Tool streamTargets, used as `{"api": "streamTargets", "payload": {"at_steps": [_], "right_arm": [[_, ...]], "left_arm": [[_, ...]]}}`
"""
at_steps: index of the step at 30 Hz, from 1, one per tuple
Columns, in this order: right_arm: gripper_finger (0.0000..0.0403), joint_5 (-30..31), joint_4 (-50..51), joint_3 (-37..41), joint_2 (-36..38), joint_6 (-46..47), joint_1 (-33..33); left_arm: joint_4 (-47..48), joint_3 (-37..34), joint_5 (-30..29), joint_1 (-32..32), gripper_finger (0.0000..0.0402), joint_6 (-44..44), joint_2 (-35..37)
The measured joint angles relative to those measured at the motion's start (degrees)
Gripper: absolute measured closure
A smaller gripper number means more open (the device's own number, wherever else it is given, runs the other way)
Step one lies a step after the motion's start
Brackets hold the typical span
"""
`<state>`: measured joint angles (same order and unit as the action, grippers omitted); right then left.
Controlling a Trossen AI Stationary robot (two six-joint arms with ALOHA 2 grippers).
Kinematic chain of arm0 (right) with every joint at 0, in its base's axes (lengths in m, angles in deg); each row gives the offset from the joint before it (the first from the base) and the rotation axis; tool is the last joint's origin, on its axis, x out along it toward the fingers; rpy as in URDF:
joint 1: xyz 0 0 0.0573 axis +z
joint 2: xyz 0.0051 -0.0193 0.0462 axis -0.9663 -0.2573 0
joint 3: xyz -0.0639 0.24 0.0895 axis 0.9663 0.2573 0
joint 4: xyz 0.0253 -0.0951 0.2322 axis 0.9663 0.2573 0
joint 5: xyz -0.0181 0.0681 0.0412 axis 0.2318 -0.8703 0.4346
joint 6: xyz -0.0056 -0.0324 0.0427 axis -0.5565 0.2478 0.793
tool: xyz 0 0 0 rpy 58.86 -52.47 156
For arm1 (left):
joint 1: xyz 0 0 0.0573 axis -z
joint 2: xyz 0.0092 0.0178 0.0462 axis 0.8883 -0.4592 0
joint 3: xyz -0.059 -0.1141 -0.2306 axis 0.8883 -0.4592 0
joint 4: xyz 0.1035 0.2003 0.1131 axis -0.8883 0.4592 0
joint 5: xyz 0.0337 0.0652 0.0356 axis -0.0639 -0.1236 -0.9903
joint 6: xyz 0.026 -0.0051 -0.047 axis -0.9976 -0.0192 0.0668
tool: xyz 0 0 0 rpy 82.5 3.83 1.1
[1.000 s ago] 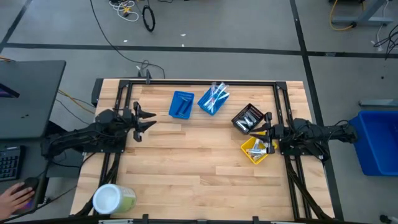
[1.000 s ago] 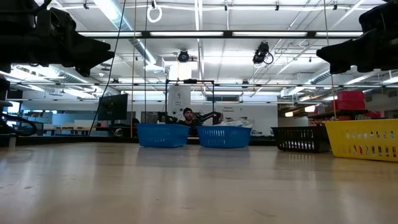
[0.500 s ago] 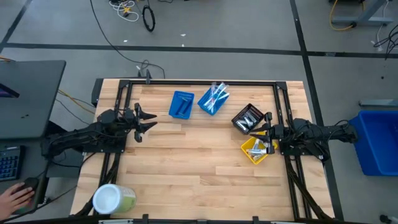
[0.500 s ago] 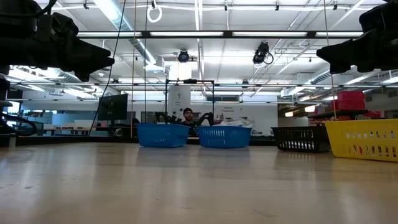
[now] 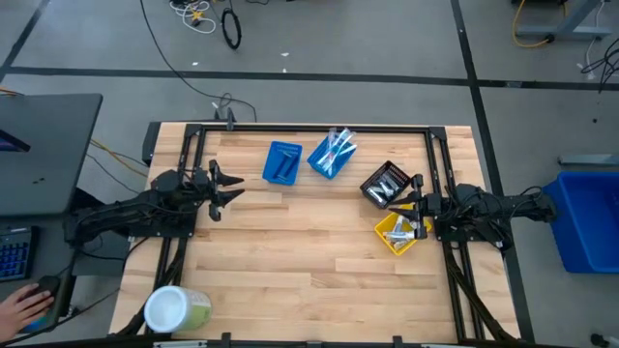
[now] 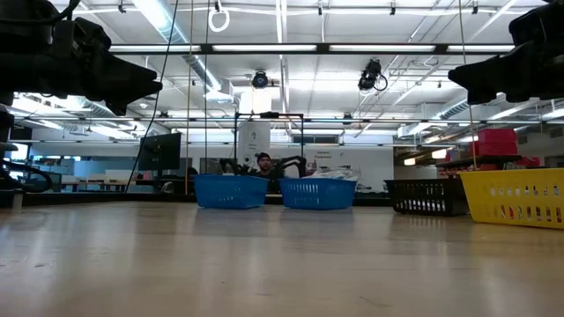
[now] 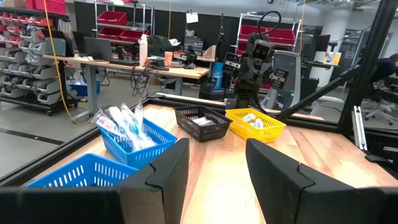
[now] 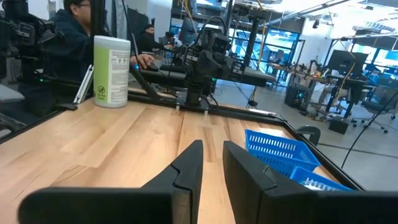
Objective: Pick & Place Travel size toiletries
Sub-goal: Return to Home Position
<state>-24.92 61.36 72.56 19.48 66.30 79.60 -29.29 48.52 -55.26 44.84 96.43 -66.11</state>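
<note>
The travel size toiletries lie in four small bins. White and blue toothbrushes point(image 5: 334, 148) fill one blue bin point(image 5: 321, 166). Dark items sit in the other blue bin point(image 5: 282, 162). White pieces lie in the black bin point(image 5: 385, 184) and the yellow bin point(image 5: 397, 235). My left gripper point(image 5: 235, 188) hovers at the table's left side, pointing level toward the bins, open and holding nothing point(image 7: 217, 163). My right gripper point(image 5: 414, 205) hovers level at the right side, above the gap between the black and yellow bins. Its fingers stand a narrow gap apart with nothing between them point(image 8: 212, 158).
A big round white-and-green container point(image 5: 176, 309) stands at the near left corner. A black frame point(image 5: 309, 129) runs along the table's far edge and down both sides. The bare wood in the middle and near part point(image 5: 309, 271) holds nothing. A person's hand point(image 5: 21, 307) rests beyond the table's left edge.
</note>
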Motion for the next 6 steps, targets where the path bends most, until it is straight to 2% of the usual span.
{"api": "streamTargets", "payload": {"at_steps": [6], "right_arm": [[0.0329, -0.02, 0.00, 0.00, 0.00, 0.00, 0.00]], "left_arm": [[0.00, 0.00, 0.00, 0.00, 0.0233, 0.00, 0.00]]}}
